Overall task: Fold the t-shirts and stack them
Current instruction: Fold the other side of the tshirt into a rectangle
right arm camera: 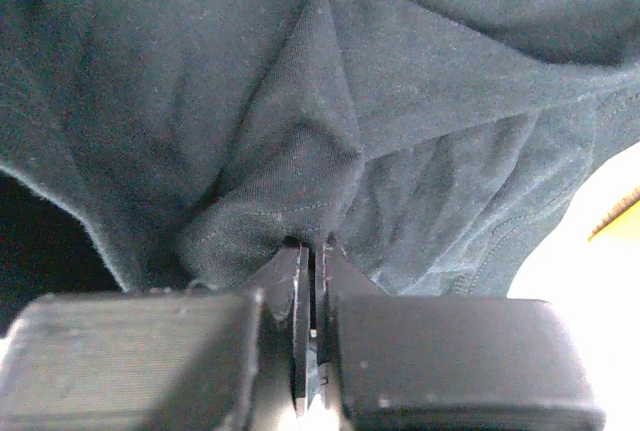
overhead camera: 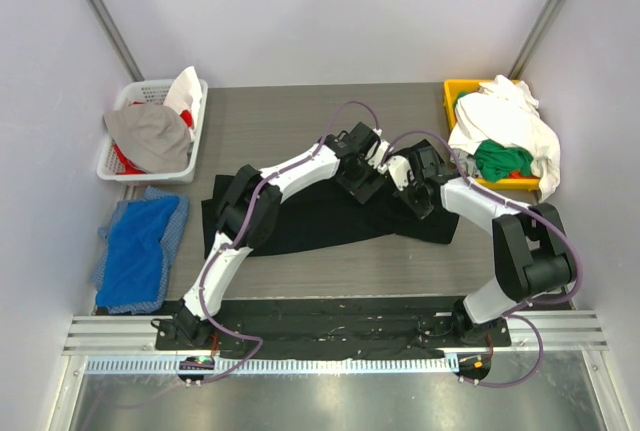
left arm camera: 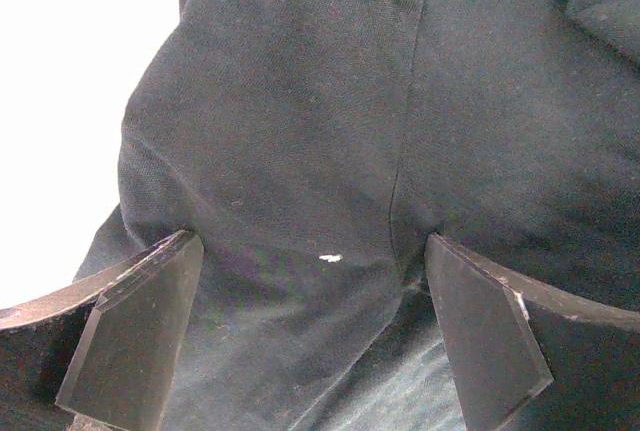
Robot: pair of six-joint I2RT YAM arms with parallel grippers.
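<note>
A large black t-shirt (overhead camera: 300, 221) lies spread across the middle of the table. My left gripper (overhead camera: 365, 183) hovers open over its upper edge. In the left wrist view the two fingers stand wide apart around my left gripper (left arm camera: 315, 341), with black fabric (left arm camera: 300, 101) and a seam beneath them and nothing pinched. Just to its right, my right gripper (overhead camera: 415, 196) is shut on the shirt. The right wrist view shows my right gripper (right arm camera: 313, 246) pinching a raised fold of the black cloth (right arm camera: 300, 151). White t-shirts (overhead camera: 505, 121) and a green one (overhead camera: 500, 159) are heaped at the back right.
The white and green shirts spill out of a yellow bin (overhead camera: 455, 101). A white basket (overhead camera: 115, 166) at the back left holds grey, white and red clothes. Blue cloth (overhead camera: 140, 251) lies piled at the left table edge. Walls close in on both sides.
</note>
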